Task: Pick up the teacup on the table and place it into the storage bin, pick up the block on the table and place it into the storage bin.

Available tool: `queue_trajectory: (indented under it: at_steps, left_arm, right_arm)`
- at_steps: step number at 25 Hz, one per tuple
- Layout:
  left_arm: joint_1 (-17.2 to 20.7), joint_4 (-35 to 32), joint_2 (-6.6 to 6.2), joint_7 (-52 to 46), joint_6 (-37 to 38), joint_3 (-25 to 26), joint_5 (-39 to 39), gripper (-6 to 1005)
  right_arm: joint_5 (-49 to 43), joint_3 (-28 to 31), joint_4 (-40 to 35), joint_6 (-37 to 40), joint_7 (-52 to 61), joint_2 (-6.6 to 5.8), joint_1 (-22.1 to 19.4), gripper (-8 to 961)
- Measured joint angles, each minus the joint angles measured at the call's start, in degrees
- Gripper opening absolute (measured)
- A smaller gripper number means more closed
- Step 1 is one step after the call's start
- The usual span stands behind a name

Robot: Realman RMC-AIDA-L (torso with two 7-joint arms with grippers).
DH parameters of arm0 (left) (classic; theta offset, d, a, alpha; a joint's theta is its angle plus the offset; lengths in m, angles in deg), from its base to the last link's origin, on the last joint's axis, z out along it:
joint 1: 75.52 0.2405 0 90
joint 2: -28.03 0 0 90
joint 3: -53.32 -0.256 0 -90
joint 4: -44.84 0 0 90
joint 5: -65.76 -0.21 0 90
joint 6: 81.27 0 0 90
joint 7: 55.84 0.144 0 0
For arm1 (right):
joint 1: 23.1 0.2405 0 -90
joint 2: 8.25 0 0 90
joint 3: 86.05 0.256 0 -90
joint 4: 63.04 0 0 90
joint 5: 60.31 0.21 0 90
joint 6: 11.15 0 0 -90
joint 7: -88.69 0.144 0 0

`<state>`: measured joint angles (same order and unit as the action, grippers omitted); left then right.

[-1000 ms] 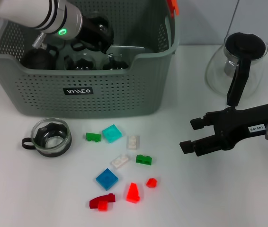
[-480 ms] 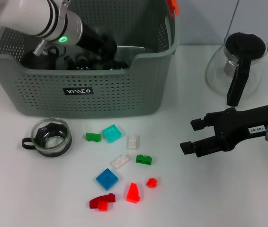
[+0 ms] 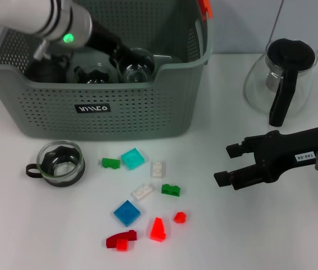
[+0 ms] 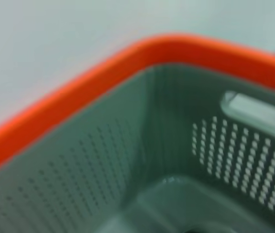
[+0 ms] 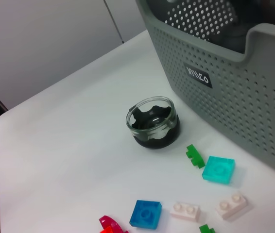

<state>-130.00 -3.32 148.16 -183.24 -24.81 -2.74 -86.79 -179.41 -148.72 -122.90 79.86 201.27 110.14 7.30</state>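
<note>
My left gripper [image 3: 126, 56] is down inside the storage bin [image 3: 108, 107] among the glass cups; I cannot tell its grip. A teacup [image 3: 61, 162] sits on the table [image 3: 46, 230] before the bin, blocks [image 3: 127, 212] scattered beside it. My right gripper [image 3: 229, 164] hovers spread near the teapot [image 3: 282, 79].

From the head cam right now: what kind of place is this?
Probably a lab or test bench staged for a tidy-up demo, not a home: a bare white table, a plain wall behind it, and mixed props laid out, a storage bin, loose toy blocks, a glass teapot.
</note>
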Motion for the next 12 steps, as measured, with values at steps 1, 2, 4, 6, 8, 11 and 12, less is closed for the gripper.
queue_trajectory:
  at_steps: [1, 2, 4, 6, 8, 11, 12]
  left_arm:
    - [0.53, -2.63, -0.08, -0.90, 1.60, 0.13, 0.21, 434]
    - [1.26, -5.90, -0.19, -1.98, 3.77, 0.29, 0.56, 468]
    - [2.40, -11.08, -0.34, -3.72, 7.12, 0.49, 1.07, 535]
    - [3.85, -17.21, -0.45, -5.94, 11.87, 0.92, 1.91, 614]
    - [5.15, -23.20, -0.41, -6.99, 16.85, 2.21, 3.34, 703]
    - [7.42, -31.53, -0.14, -6.65, 25.94, 5.79, 8.27, 800]
    - [8.92, -35.47, -0.12, -5.92, 31.07, 7.36, 12.00, 807]
  right_arm:
    - [0.00, 0.00, 0.00, 0.03, -0.09, 0.00, -0.01, 930]
    - [0.00, 0.03, 0.00, 0.05, -0.21, 0.00, -0.01, 930]
    - [0.00, 0.16, 0.00, 0.09, -0.39, 0.00, -0.01, 930]
    - [0.00, 0.26, 0.01, 0.10, -0.43, -0.05, -0.05, 930]
    - [0.01, 0.31, 0.04, 0.13, -0.43, -0.12, -0.08, 930]
    - [0.02, 0.35, 0.06, 0.14, -0.43, -0.22, -0.08, 930]
    - [0.01, 0.36, 0.06, 0.14, -0.43, -0.27, -0.08, 930]
